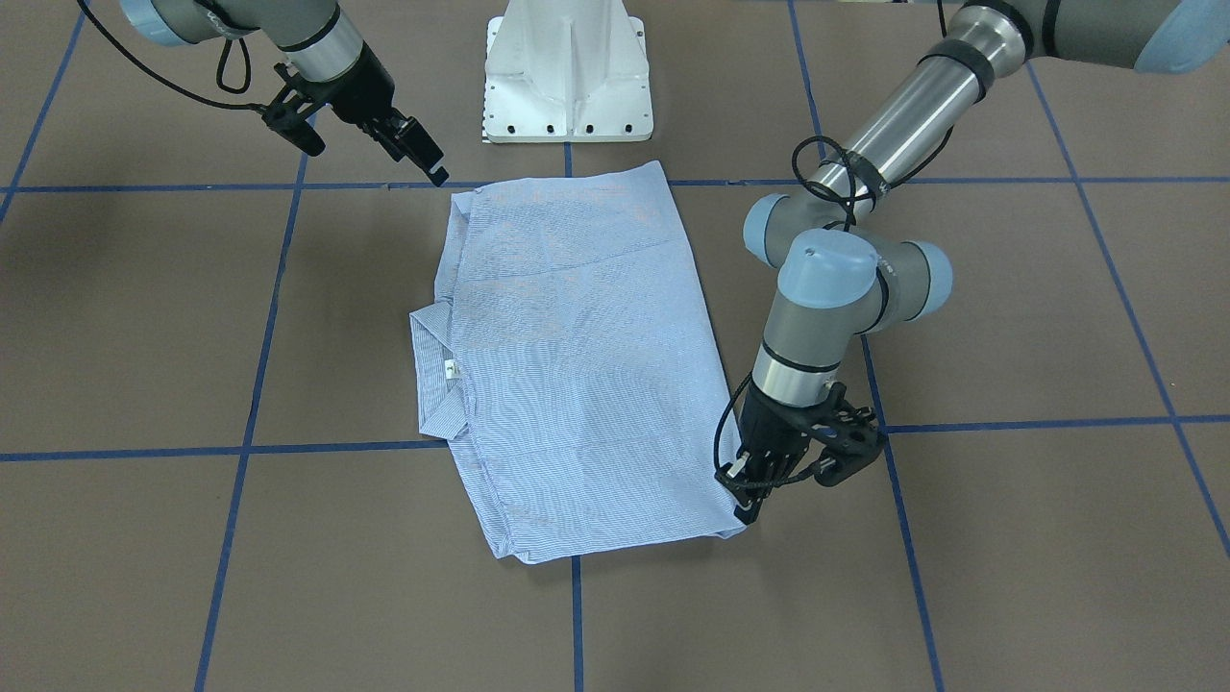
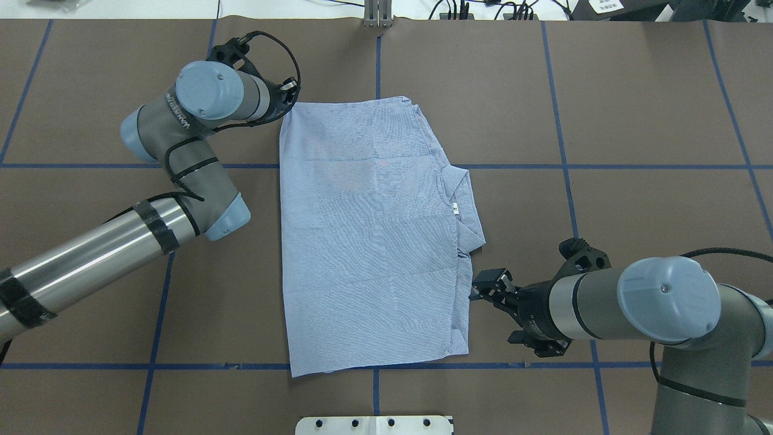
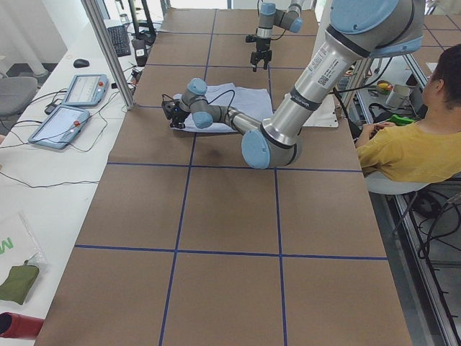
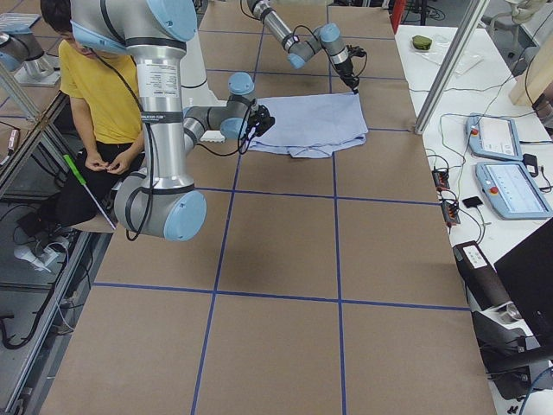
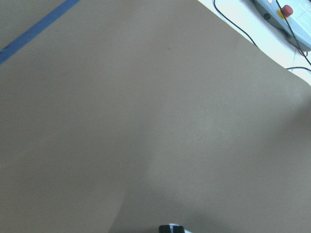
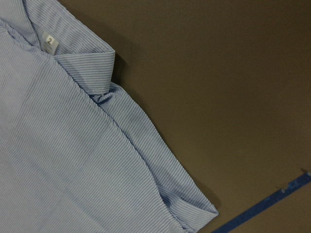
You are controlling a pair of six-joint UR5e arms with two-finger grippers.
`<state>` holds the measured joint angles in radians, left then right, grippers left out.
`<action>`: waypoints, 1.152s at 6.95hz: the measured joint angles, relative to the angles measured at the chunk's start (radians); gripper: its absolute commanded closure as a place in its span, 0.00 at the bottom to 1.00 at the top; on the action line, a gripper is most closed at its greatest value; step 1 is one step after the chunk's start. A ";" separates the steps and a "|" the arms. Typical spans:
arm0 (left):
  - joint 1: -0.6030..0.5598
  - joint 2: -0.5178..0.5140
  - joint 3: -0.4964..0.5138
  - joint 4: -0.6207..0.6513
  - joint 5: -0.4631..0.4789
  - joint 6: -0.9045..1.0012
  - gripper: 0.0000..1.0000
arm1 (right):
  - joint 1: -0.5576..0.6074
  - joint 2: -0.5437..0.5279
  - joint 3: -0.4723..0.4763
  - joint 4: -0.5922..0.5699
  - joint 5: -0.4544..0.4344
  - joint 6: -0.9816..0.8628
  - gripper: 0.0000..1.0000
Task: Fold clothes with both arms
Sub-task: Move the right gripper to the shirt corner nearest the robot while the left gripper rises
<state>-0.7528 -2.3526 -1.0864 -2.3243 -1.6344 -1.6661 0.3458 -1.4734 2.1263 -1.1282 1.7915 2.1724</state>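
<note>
The finely striped, light blue-and-white shirt [image 2: 368,229] lay folded into a flat, rough rectangle on the matte brown tabletop [image 2: 634,109]. Its stiff collar [image 2: 468,205] and small white label [image 2: 454,209] jutted from one long edge. The left gripper [image 1: 746,507] pointed down at a shirt corner; whether its black fingers pinched the cloth could not be told. The right gripper [image 1: 430,165] hung near the shirt's diagonally opposite corner, clear of the cloth, holding nothing, wide open. Blue tape lines [image 2: 604,166] gridded the tabletop around the shirt.

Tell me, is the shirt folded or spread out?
Folded: the shirt lies as a compact rectangle, no sleeves showing, collar at one long edge.
</note>
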 measured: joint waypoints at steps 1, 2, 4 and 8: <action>-0.003 -0.026 0.038 -0.019 0.004 0.031 0.42 | 0.000 0.011 -0.008 0.000 -0.024 0.001 0.00; -0.006 -0.024 0.027 -0.023 0.002 0.052 0.42 | -0.009 0.029 -0.018 -0.002 -0.069 0.005 0.00; -0.017 0.091 -0.159 -0.009 -0.030 0.065 0.42 | -0.083 0.058 -0.031 -0.032 -0.228 0.027 0.00; -0.028 0.228 -0.343 -0.001 -0.066 0.066 0.42 | -0.278 0.154 -0.060 -0.251 -0.456 0.304 0.01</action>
<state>-0.7804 -2.1244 -1.4291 -2.3256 -1.7001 -1.6003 0.0680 -1.3195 2.0666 -1.3790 1.3351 2.4763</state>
